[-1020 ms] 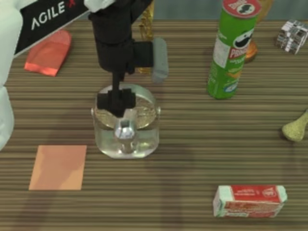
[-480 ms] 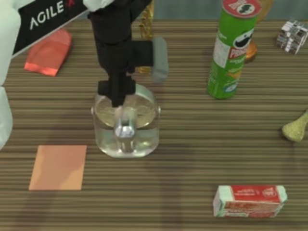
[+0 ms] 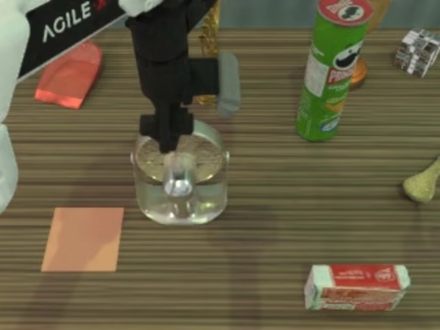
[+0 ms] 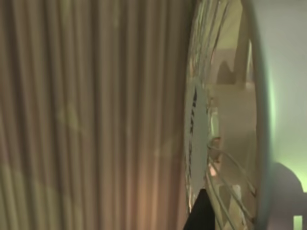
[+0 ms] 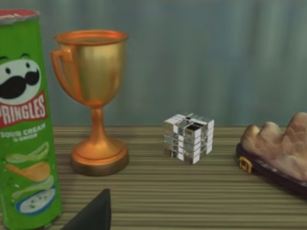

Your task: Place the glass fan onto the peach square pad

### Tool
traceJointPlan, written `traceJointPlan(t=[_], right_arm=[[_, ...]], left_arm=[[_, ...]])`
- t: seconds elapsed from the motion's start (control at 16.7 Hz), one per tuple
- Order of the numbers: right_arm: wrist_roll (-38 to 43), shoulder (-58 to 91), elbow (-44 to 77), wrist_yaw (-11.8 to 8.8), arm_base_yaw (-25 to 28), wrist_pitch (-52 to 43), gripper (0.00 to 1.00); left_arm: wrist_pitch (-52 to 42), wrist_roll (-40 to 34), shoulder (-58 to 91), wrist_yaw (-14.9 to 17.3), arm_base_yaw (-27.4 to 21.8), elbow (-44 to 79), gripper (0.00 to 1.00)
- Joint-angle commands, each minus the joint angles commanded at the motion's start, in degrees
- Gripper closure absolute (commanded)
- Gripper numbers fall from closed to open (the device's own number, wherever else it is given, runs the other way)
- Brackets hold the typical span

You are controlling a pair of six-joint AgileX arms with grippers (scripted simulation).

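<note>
While the glass fan sits on the striped surface left of centre, my left pincer hangs directly over its upper rim, fingers pointing down at the grille. The approach from above makes sense to me — the frame's top edge is the only thin part a two-finger grip could straddle; the motor hub sticks out toward the near side and would get in the way.

The peach square pad lies flat, near the fan on its left and nearer the front edge, bare and apart from it. So the fan is not yet on its target; lift and carry remain.

Pincer state: from above the black fingers look drawn close together at the rim, but the arm hides the tips. The left wrist view shows the glass fan edge-on, very close, with one dark fingertip against the grille. I cannot tell whether the rim is pinched or merely touched.

My right pincer is out of the top view — parked; its wrist camera looks at the chip can, a gold trophy and a small mirrored cube at the back right.

Elsewhere: a red-orange scoop back left, a red carton front right.
</note>
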Motion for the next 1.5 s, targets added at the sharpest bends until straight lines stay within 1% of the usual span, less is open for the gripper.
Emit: traceJointPlan(t=[0.3, 0.72, 1.08, 1.2, 1.32, 1.5], right_arm=[[0.0, 0.0, 0.0, 0.0, 0.0, 0.0, 0.00], [0.0, 0.0, 0.0, 0.0, 0.0, 0.0, 0.00], [0.0, 0.0, 0.0, 0.0, 0.0, 0.0, 0.00], [0.0, 0.0, 0.0, 0.0, 0.0, 0.0, 0.00], [0.0, 0.0, 0.0, 0.0, 0.0, 0.0, 0.00], [0.0, 0.0, 0.0, 0.0, 0.0, 0.0, 0.00]], left_arm=[[-1.0, 0.0, 0.1, 0.0, 0.2, 0.9, 1.00], [-12.5, 0.0, 2.3, 0.0, 1.0, 15.0, 1.00], [-13.2, -0.5, 2.1, -0.1, 0.8, 15.3, 1.00], [-14.0, -3.3, 1.8, -0.6, 0.9, 14.4, 1.00], [-15.3, -8.5, 1.3, -1.5, 1.1, 12.8, 1.00], [-17.3, -21.0, -0.4, -3.0, 1.9, 9.3, 1.00]])
